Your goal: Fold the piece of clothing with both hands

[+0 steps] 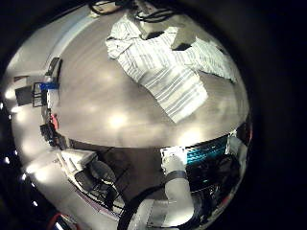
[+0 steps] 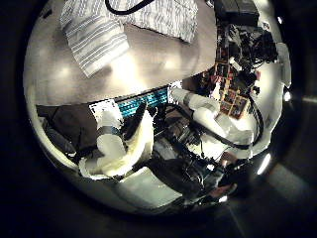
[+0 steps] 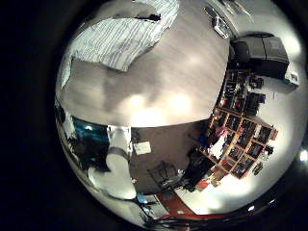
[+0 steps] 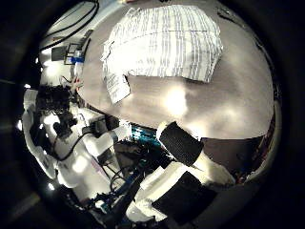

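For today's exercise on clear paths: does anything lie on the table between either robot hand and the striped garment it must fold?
Nothing visible does. The striped garment lies spread on the table, and the tabletop seen below both palm cameras is bare up to the cloth. The right robot hand's own fingers show clearly.

You have the striped cloth garment (image 4: 162, 43) lying spread on the smooth wooden table (image 4: 205, 105), with one sleeve reaching out from its body toward the table's edge. In the left hand's little finger side view the garment (image 1: 171, 65) lies well apart from that palm, with bare tabletop (image 1: 96, 96) between it and the table's near edge. Beyond that edge, off the table, you see a white robot arm (image 2: 213, 111).
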Motion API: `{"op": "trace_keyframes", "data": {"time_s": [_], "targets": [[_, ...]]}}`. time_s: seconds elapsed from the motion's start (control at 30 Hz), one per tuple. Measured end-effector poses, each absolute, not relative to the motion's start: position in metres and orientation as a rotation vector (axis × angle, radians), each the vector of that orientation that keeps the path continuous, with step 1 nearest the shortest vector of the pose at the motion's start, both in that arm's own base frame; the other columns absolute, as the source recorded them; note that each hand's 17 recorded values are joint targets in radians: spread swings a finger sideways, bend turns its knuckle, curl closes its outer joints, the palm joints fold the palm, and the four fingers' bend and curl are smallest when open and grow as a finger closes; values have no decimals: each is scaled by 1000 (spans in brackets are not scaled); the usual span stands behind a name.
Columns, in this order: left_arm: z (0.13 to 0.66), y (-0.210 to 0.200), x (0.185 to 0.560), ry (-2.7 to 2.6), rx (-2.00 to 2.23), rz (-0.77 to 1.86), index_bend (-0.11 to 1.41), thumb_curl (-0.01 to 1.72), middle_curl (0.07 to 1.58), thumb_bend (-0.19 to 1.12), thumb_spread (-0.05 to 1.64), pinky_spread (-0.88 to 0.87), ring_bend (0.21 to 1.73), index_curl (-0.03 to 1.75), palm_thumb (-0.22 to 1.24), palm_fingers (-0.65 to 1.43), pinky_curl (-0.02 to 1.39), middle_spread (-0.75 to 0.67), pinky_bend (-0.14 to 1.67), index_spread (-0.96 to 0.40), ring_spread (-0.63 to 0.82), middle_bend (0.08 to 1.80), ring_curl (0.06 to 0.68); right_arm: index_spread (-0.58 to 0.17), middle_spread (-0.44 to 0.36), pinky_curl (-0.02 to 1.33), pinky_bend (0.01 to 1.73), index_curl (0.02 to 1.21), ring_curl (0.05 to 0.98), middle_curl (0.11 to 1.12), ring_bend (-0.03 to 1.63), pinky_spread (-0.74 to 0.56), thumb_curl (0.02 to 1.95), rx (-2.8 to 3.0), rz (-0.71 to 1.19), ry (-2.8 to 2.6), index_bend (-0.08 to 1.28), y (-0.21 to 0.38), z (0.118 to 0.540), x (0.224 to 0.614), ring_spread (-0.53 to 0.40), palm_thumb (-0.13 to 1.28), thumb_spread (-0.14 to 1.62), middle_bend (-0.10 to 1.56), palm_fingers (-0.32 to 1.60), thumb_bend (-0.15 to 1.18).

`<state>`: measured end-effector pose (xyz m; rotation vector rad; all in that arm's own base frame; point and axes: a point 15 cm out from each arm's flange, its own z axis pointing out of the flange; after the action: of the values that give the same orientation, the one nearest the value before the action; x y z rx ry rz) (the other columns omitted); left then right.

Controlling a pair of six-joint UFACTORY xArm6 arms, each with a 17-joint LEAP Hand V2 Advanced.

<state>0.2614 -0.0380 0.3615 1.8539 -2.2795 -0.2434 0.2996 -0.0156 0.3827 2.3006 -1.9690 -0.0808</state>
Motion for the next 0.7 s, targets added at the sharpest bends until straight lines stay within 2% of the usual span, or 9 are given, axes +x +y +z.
{"op": "trace_keyframes", "data": {"time_s": [0.4, 0.7], "targets": [[341, -37, 263, -2273, 1824, -269, 184, 306, 282, -20, 1140, 476, 571, 390, 324, 142, 339, 284, 328, -33, 470, 174, 206, -370, -45, 183, 681, 278, 199, 362, 659, 369, 329, 2295, -90, -1963, 158, -18, 380, 297, 32, 503, 1242, 339, 232, -16], [298, -4, 307, -2370, 1826, -246, 173, 305, 278, -29, 1122, 473, 583, 381, 303, 93, 342, 306, 342, -20, 474, 165, 210, -369, -48, 182, 682, 276, 201, 362, 657, 368, 330, 2220, -151, -2009, 158, -30, 364, 289, 35, 506, 1245, 339, 232, -15]]}}
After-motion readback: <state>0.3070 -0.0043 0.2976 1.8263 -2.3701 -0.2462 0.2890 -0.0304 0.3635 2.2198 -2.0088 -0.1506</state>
